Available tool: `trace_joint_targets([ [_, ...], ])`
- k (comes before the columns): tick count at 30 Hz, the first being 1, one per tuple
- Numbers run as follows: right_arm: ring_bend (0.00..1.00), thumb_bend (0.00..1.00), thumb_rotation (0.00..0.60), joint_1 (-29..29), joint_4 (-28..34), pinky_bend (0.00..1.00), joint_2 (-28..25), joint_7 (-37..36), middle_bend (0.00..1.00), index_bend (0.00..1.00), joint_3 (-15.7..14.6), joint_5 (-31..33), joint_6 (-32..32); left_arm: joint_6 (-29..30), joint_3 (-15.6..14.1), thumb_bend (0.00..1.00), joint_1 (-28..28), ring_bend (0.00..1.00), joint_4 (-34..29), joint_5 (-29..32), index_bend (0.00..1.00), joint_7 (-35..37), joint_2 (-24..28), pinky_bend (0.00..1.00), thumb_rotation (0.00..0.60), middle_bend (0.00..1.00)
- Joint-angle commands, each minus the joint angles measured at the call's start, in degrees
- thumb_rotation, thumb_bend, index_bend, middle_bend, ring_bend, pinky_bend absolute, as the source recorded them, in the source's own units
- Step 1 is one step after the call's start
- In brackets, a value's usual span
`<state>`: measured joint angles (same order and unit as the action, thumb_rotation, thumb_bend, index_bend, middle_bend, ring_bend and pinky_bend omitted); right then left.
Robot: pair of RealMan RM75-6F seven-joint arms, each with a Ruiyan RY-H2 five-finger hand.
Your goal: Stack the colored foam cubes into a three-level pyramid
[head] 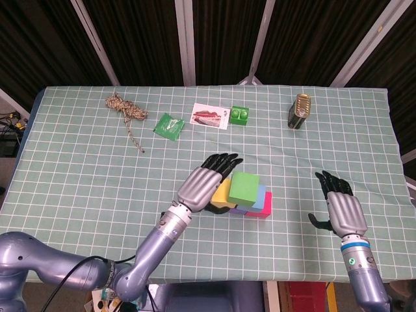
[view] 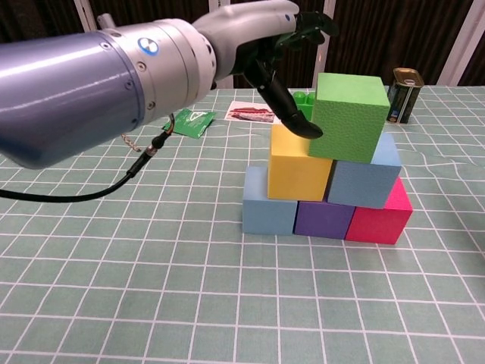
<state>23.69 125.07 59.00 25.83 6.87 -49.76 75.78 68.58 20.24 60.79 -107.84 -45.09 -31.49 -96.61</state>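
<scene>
One dark thumb tip of the left hand [view: 261, 42] sits at the green cube's [view: 347, 115] left face, the other fingers [view: 307, 23] spread above gripping nothing, that cube topping yellow cube [view: 298, 162] and pale blue cube [view: 365, 176] mid-desk [head: 78, 169], while the right hand [head: 339, 207] hovers apart, fingers spread, empty.

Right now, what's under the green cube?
The green cube sits on the yellow cube and a light blue cube. How much of their tops it touches is hidden.
</scene>
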Motion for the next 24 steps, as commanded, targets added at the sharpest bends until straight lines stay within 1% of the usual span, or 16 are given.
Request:
trace_joint_targets([
  [1,0.0,0.31,0.6,0.0,-0.04,0.0,0.01,0.1,0.0,0.0,0.02,-0.06,0.09,1.69,-0.65,0.2,-1.62,0.0,-2.72,-1.8,0.0,0.04,2.4,0.0,0.6,0.01],
  [5,0.0,0.31,0.6,-0.02,-0.2,0.0,0.03,0.12,0.0,0.0,0.16,0.06,0.3,3.33,-1.12,0.2,-3.28,0.0,-5.97,-3.4,0.0,-0.52,5.67,0.0,0.6,0.01],
  [9,0.0,0.31,0.6,-0.02,-0.44,0.0,-0.08,-0.02,0.0,0.0,0.44,0.32,0.44,4.97,-2.2,0.17,-5.24,0.0,-9.28,-5.31,0.0,-2.03,10.19,0.0,0.6,0.01],
  [12,0.0,0.31,0.6,-0.05,-0.55,0.0,-0.22,-0.37,0.0,0.0,0.72,0.46,0.5,6.3,-3.71,0.15,-6.97,0.0,-11.56,-7.05,0.0,-3.88,14.26,0.0,0.6,0.01],
  [16,0.0,0.31,0.6,-0.1,-0.84,0.0,-0.54,-0.68,0.0,0.0,0.98,0.69,0.51,8.4,-6.7,0.13,-10.16,0.0,-14.03,-9.63,0.0,-6.05,20.26,0.0,0.6,0.01],
  [17,0.0,0.31,0.6,-0.11,-0.87,0.0,-0.58,-0.74,0.0,0.0,1.02,0.74,0.51,8.79,-7.19,0.12,-10.67,0.0,-14.27,-10.0,0.0,-6.33,21.04,0.0,0.6,0.01],
  [20,0.0,0.31,0.6,-0.21,-1.12,0.0,-0.91,-1.41,0.0,0.0,1.48,0.64,0.69,11.85,-10.89,0.12,-14.71,0.0,-15.9,-13.38,0.0,-6.82,25.59,0.0,0.6,0.01],
  [22,0.0,0.31,0.6,-0.33,-1.41,0.0,-1.11,-1.75,0.0,0.0,1.65,-0.14,0.97,13.91,-13.72,0.12,-17.91,0.0,-16.78,-16.32,0.0,-5.5,27.93,0.0,0.6,0.0],
  [23,0.0,0.31,0.6,-0.51,-1.61,0.0,-1.19,-2.06,0.0,0.0,1.72,-1.06,1.34,15.61,-15.87,0.12,-20.49,0.0,-17.08,-18.61,0.0,-3.93,29.38,0.0,0.6,0.0],
  [24,0.0,0.31,0.6,-0.67,-1.73,0.0,-1.2,-2.29,0.0,0.0,1.71,-1.65,1.57,16.78,-17.26,0.12,-22.19,0.0,-17.05,-20.25,0.0,-2.8,30.19,0.0,0.6,0.0],
])
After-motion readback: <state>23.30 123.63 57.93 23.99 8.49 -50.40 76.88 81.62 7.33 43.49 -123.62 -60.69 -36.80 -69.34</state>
